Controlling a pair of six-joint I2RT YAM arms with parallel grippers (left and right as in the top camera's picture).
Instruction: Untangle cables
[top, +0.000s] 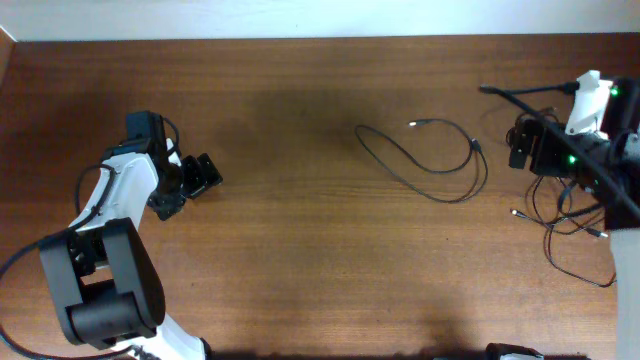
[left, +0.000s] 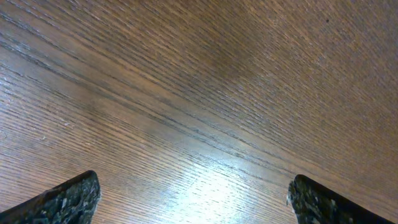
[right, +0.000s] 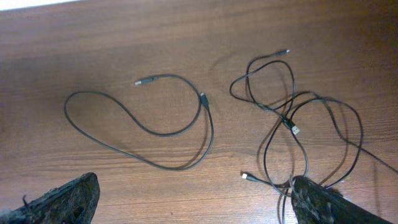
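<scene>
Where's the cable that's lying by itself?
Overhead, the lone cable lies right of centre on the table, apart from the tangled cables at the right edge.

I'm counting one loose cable (right: 158, 134), one tangled bunch of cables (right: 295, 129) with three plug tips (right: 286, 51) showing, two hands, the left hand (left: 193, 190) and right hand (right: 194, 186), and one counter (top: 300, 250).

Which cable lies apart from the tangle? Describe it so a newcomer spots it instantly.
On the wooden table, look right of centre, just short of the right arm. The lone cable lies there in one wide open loop. Unlike the tangled bundle under that arm, it crosses no other cord.
</scene>
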